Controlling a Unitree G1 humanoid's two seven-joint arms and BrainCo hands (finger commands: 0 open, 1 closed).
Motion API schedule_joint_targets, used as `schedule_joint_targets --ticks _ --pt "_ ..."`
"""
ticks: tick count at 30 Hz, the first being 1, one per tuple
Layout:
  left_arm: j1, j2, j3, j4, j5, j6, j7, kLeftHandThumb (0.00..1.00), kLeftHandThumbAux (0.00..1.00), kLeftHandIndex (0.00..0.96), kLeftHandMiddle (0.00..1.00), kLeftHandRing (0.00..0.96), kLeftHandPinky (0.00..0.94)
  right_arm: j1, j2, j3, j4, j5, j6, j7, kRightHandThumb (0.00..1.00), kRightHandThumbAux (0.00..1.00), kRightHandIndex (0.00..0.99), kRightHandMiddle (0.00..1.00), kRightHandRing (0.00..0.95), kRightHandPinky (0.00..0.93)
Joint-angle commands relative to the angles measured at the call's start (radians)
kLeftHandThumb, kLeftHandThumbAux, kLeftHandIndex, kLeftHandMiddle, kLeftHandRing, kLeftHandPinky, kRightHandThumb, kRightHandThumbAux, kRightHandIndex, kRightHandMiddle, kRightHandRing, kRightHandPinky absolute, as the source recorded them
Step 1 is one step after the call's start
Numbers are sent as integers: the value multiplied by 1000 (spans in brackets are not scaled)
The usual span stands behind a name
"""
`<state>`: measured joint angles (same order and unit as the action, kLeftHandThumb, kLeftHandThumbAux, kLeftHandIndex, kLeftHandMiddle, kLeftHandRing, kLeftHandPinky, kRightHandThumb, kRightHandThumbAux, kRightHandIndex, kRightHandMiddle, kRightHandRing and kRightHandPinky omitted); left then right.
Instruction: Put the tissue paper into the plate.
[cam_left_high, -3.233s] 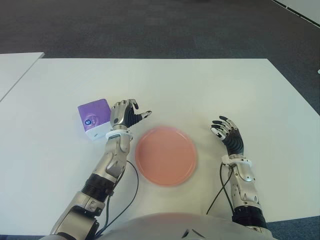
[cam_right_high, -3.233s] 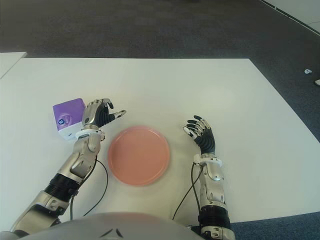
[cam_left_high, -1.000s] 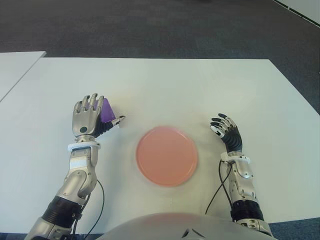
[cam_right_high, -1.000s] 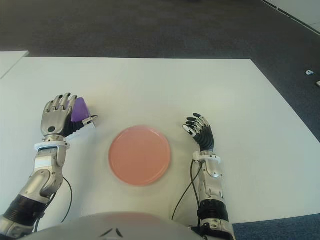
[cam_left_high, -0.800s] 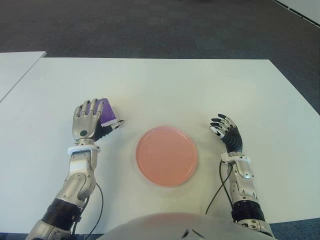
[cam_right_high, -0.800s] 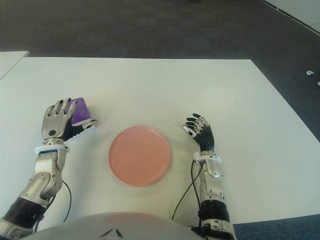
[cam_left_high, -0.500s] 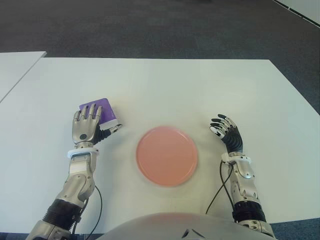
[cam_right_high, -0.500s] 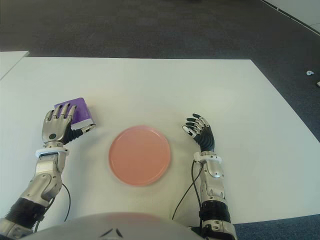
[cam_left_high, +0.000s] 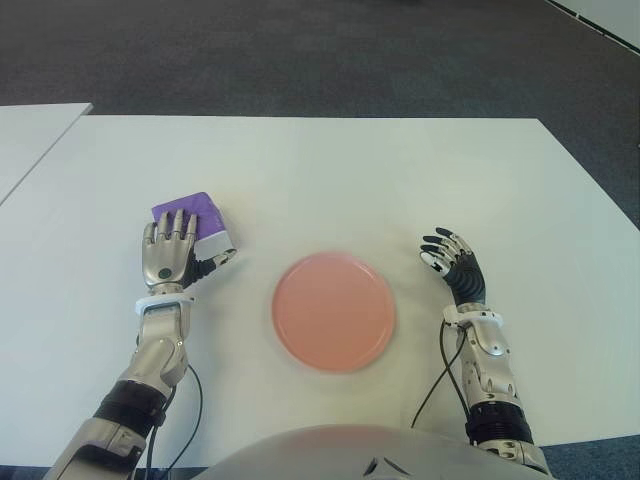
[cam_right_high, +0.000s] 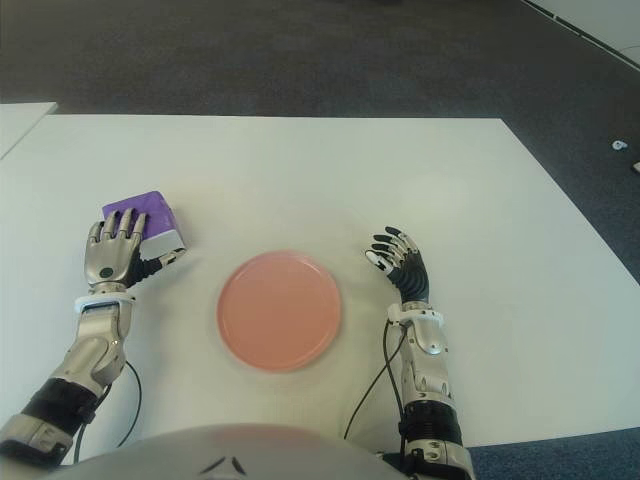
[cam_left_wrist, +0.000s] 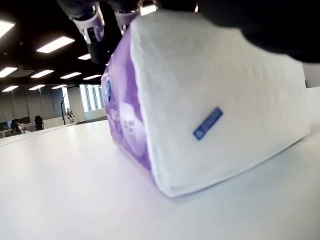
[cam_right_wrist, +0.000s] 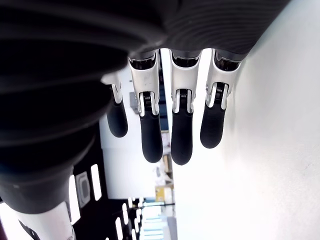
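Tissue paper pack (cam_left_high: 192, 218), purple and white, sits on the white tabletop (cam_left_high: 330, 170) to the left of the pink plate (cam_left_high: 333, 312), clear of its rim with bare surface between them; left hand (cam_left_high: 167, 254) lies over the pack's near side, fingers (cam_left_high: 178, 227) draped flat across its top and thumb along its plate-facing side, not visibly clamped. Right hand (cam_left_high: 456, 268) shows to the right of the plate, apart from its rim, fingers (cam_right_wrist: 181, 131) extended and slightly spread, holding nothing. Wide open tabletop beyond the plate up to the far edge, and more bare surface to the right of the right hand
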<state>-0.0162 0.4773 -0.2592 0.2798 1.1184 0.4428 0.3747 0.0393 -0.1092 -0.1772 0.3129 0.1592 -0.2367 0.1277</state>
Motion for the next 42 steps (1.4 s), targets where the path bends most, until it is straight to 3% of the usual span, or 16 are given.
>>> schedule_joint_targets --ticks 1,24,42 --pt "-4 -12 -19 66 -18 2 28 340 47 0 0 0 0 76 10 2 65 -9 76 -10 289 770 223 350 346 336" --pt "-96 -28 -42 220 -60 15 234 308 69 0 0 0 0 71 14 -5 77 1 74 -9 324 784 232 362 372 380" --pt "-127 -36 -48 238 -106 -10 293 287 93 0 0 0 0 51 14 1 100 -10 78 -17 305 781 229 356 352 326"
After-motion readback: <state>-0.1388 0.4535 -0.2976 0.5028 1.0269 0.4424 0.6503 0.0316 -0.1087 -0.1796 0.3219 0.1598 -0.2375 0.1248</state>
